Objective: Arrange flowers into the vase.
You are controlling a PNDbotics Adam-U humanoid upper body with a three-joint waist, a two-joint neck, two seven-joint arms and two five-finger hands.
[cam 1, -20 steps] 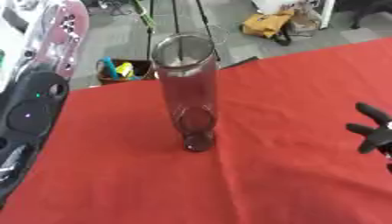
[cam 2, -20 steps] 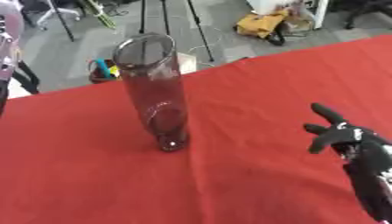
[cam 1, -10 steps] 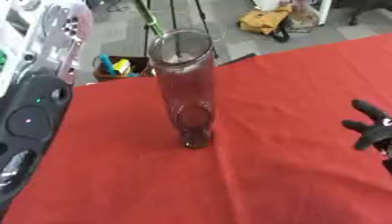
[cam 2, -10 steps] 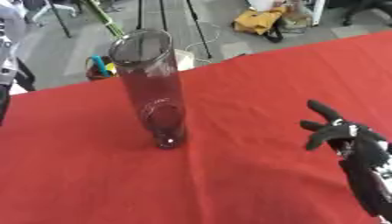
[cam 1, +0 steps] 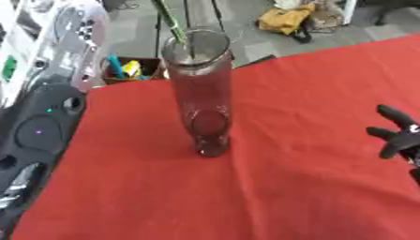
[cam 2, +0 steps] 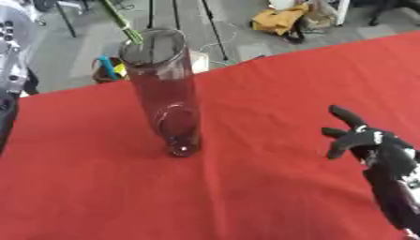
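- Standing upright near the middle of the red tablecloth (cam 1: 271, 187), the clear glass vase (cam 1: 201, 93) keeps its long axis vertical and its open mouth upward, the attitude needed to take a stem from above; seen from the head camera it leans slightly toward the far edge.
- Entering at the mouth, a green flower stem (cam 1: 170, 21) slants down from the upper left, its lower end at or just inside the far-left rim; its long axis runs from the top edge of the view toward the vase mouth. The bloom and whatever holds the stem lie out of view above.
- Judged from this, the step in hand is lowering the stem into the vase; the slant suggests it must swing nearer to vertical to slide down the narrow tube.
- The left hand shows in neither view; only a bulky black part of the left arm (cam 1: 33, 140) fills the left border, so the state of its fingers cannot be told.
- The right hand (cam 2: 365, 140) rests well apart from the vase, at the right side of the cloth, fingers spread and relaxed, holding nothing; it appears idle, kept clear of the vase.
- Beyond the far table edge lie a floor with a yellow bag (cam 1: 287, 18) and a box of coloured tools (cam 1: 123, 70), neither touching the task's things.
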